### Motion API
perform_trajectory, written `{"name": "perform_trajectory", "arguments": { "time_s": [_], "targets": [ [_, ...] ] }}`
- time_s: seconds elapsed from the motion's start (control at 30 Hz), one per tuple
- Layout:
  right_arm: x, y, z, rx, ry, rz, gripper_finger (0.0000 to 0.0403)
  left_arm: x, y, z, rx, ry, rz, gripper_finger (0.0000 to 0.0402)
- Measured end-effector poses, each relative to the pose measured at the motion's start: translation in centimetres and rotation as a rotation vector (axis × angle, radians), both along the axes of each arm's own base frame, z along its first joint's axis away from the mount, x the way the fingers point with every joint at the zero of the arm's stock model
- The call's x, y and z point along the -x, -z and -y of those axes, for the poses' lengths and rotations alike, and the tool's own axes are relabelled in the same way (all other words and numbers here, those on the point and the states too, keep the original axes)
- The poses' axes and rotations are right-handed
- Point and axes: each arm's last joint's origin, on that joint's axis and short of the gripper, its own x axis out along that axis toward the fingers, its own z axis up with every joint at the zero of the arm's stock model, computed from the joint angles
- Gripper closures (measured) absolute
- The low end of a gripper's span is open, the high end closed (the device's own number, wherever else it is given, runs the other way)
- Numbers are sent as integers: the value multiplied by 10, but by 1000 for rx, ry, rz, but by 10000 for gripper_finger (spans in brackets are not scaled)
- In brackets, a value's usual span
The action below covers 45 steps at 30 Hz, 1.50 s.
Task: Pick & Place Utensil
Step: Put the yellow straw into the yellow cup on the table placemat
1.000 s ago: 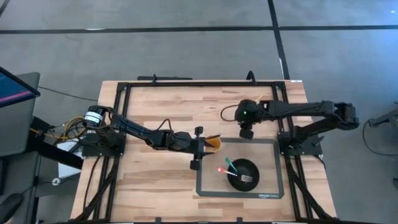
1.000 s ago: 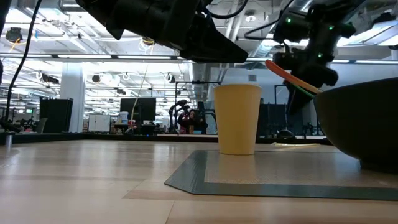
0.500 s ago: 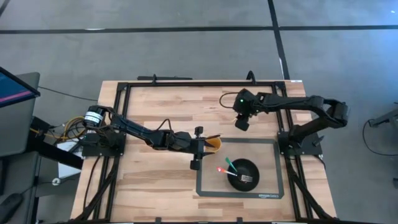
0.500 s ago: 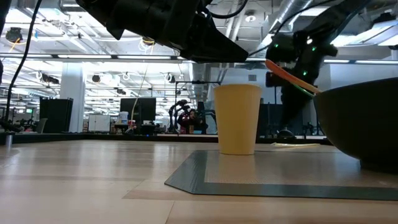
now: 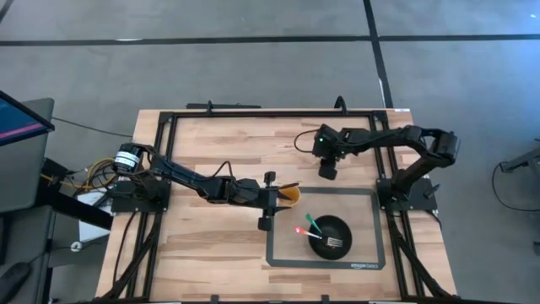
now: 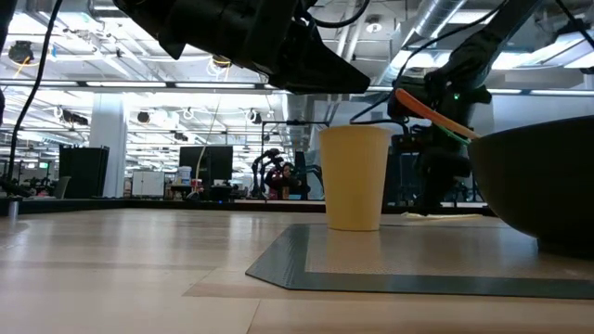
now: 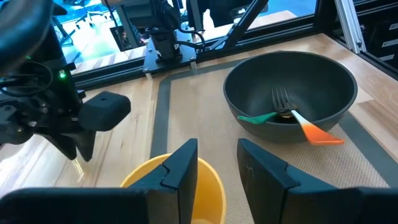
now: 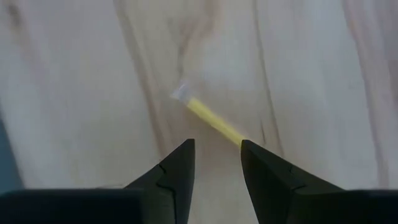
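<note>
A thin yellow stick with a pale tip (image 8: 208,117) lies flat on the wood beyond the grey mat's far edge; the low view shows it as a pale line (image 6: 444,217). My right gripper (image 8: 216,146) (image 5: 327,171) is open and points down, low over the table, one finger on either side of the stick. Whether a finger touches it, I cannot tell. My left gripper (image 7: 217,152) (image 5: 277,199) is open and hovers above the yellow cup (image 6: 353,176), clear of its rim. The cup stands upright at the mat's far-left corner.
A dark bowl (image 5: 331,236) (image 7: 289,81) sits on the grey mat (image 5: 371,253). In it lie a fork (image 7: 281,102), a green-handled utensil (image 7: 255,117) and an orange-handled one (image 7: 317,132). A black frame (image 5: 253,114) runs around the table.
My right gripper has moved a little toward the table's far-left and come down from about the cup's height to just over the wood, above the yellow stick. The left arm, cup and bowl have kept still.
</note>
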Motion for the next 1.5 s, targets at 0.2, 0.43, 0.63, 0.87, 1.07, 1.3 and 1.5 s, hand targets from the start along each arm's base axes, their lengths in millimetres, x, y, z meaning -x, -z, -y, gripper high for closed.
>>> {"name": "perform_trajectory", "arguments": {
  "time_s": [0.2, 0.43, 0.63, 0.87, 1.07, 1.3, 1.5],
  "targets": [
    [3, -10, -6, 24, -81, -3, 254, 0, 0, 0, 0, 0, 0, 287],
    [4, -11, -2, 55, -143, -3, 184, 0, 0, 0, -3, 1, -1, 287],
    [4, -13, 7, 88, -74, 35, 159, 0, 0, 0, -3, 1, -1, 287],
    [3, -13, 9, 84, -49, 51, 164, 0, 0, 0, 0, 0, -1, 287],
    [3, -13, 8, 60, -46, 64, 165, 0, 0, 0, 0, 0, -1, 287],
    [5, -10, 7, 48, -8, 73, 165, 0, 0, 0, 0, 0, -1, 287],
    [15, 5, 2, 79, -21, 13, 166, 0, 0, 2, 0, 5, -1, 287]
  ]
}}
